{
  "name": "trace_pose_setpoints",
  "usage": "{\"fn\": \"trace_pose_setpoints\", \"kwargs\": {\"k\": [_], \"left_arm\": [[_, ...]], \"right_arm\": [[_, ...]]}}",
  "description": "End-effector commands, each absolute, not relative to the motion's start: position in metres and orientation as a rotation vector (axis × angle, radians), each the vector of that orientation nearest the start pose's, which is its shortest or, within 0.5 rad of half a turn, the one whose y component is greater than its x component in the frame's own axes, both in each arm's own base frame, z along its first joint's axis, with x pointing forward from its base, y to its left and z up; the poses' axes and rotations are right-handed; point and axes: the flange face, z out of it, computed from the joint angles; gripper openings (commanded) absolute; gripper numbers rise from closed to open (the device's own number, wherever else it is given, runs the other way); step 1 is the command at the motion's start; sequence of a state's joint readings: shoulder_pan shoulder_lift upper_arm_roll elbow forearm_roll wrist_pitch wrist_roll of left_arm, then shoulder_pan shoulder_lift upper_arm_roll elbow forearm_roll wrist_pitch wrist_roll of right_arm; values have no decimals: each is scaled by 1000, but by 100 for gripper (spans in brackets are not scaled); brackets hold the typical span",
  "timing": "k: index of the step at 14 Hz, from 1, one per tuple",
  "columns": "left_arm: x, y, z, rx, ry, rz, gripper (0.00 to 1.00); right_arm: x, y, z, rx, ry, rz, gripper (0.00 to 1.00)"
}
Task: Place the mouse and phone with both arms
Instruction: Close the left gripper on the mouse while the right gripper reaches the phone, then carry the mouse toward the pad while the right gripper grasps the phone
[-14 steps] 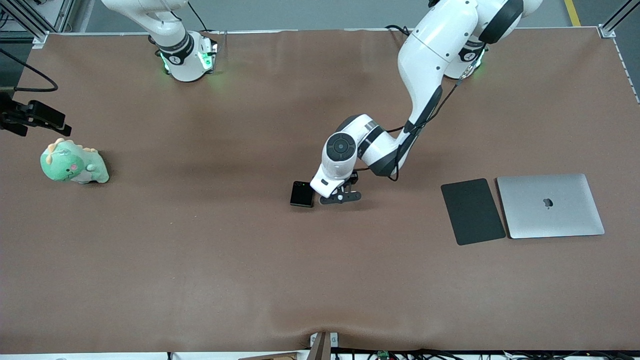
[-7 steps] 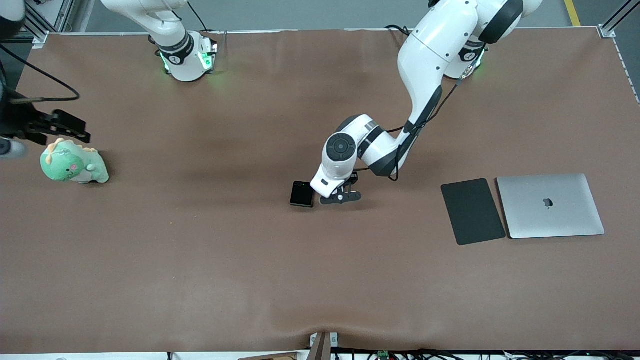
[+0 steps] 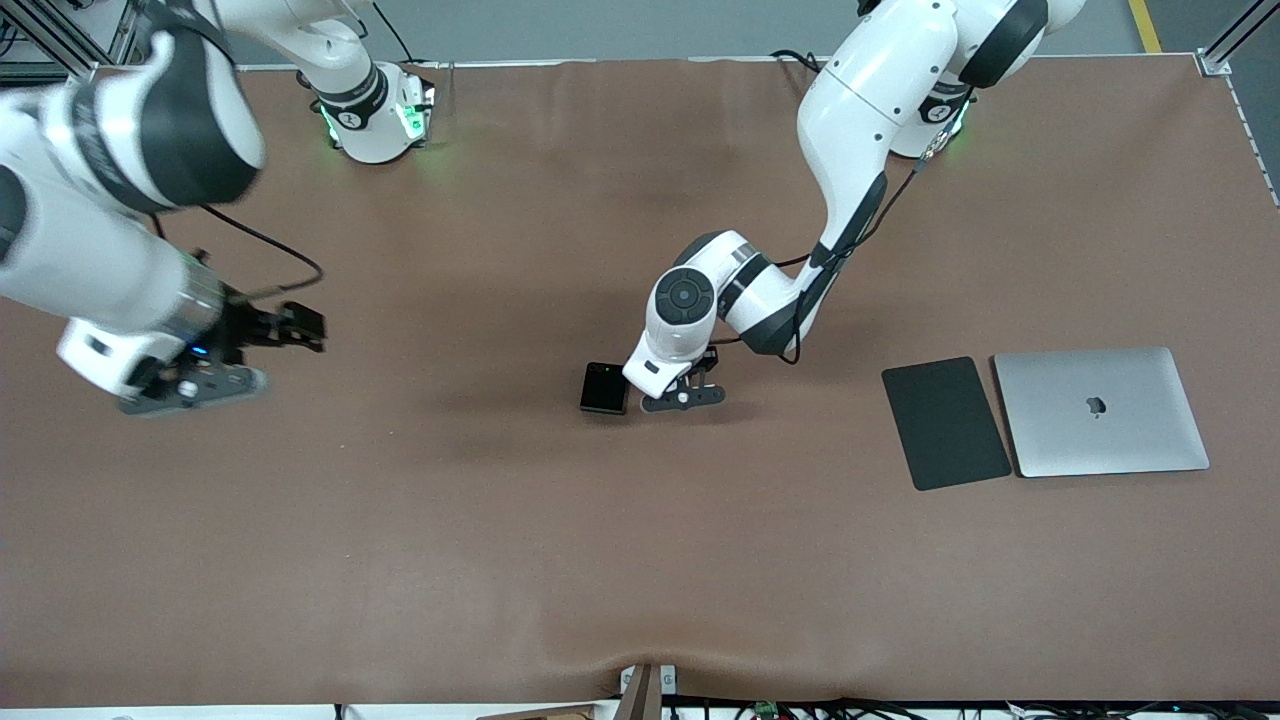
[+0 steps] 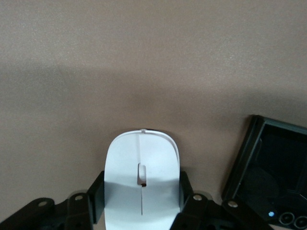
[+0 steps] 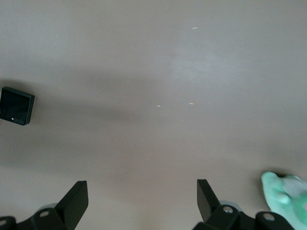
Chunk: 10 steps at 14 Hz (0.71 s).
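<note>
In the left wrist view the white mouse point(image 4: 142, 177) lies on the brown table between the fingers of my left gripper point(image 4: 142, 203), which is shut on its sides. The black folded phone point(image 4: 268, 182) lies right beside it. In the front view my left gripper point(image 3: 680, 395) is low at the table's middle next to the phone point(image 3: 603, 388), and its hand hides the mouse. My right gripper point(image 3: 190, 385) is up in the air over the right arm's end of the table. It is open and empty point(image 5: 141, 196), with the phone point(image 5: 17, 105) well away from it.
A dark grey mouse pad point(image 3: 945, 422) and a closed silver laptop point(image 3: 1100, 410) lie side by side toward the left arm's end. A green plush toy point(image 5: 285, 191) shows beside my right gripper's finger; the right arm hides it in the front view.
My right arm has swung in from the table's end toward the middle and now covers the green toy. My left gripper and the phone have stayed in place.
</note>
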<state>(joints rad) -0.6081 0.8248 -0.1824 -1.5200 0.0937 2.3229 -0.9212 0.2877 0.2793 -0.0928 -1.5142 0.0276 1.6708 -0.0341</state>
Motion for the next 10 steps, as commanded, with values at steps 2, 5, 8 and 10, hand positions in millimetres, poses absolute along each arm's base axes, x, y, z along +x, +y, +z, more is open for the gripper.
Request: {"fn": "trace_pose_setpoints", "kwargs": {"k": [2, 5, 8, 10], "left_arm": [[516, -488, 182, -3163, -219, 46, 61], [520, -485, 189, -3168, -226, 34, 62], [536, -470, 207, -3165, -249, 22, 62], [546, -461, 222, -3166, -272, 9, 61]], "right_arm": [[628, 192, 430, -3127, -472, 279, 100], [638, 211, 406, -3125, -517, 198, 100], [646, 249, 378, -3078, -545, 74, 100], [642, 277, 358, -3042, -399, 62, 100]]}}
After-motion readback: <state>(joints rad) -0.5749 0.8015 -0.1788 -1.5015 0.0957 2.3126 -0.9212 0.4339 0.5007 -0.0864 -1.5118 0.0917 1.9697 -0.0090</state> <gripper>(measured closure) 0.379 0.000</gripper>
